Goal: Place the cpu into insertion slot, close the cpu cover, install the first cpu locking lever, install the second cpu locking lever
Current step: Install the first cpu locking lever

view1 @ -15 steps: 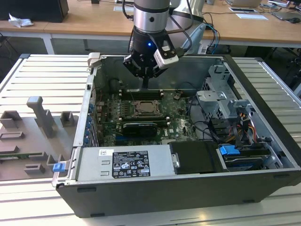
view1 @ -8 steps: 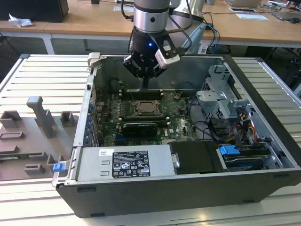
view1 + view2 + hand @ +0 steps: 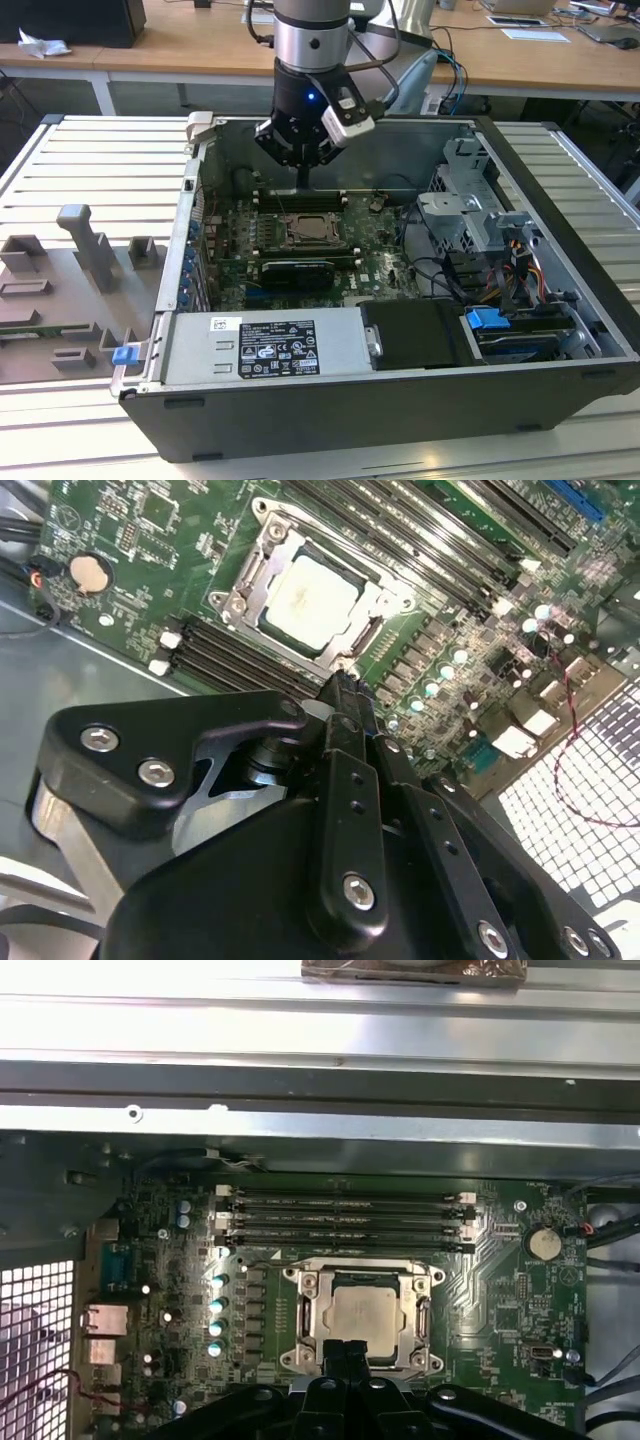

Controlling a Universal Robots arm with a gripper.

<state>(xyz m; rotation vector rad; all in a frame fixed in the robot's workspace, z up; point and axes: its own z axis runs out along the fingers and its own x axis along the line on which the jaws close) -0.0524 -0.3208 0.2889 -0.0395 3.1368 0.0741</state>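
Observation:
The cpu [image 3: 310, 232] [image 3: 305, 598] [image 3: 362, 1312], a pale square chip, lies flat in the insertion slot [image 3: 263, 625] on the green board. The cpu cover [image 3: 262, 555] [image 3: 309, 1310], a silvery frame, lies down around it, and the chip shows through its window. A thin wire lever stands up at the frame's left, not latched; whether the other is latched I cannot tell. My gripper [image 3: 303, 186] [image 3: 345, 688] [image 3: 348, 1346] hangs just above the socket's edge, on the side toward the memory slots. Its black fingers are shut with nothing between them.
Long memory slots [image 3: 345, 1220] run beside the socket. A black graphics card [image 3: 295, 272] lies on its other side. The open case holds a power supply [image 3: 265, 345], a drive cage [image 3: 470, 200] and cables [image 3: 450, 270]. Grey fixtures [image 3: 85, 250] stand outside, at the exterior view's left.

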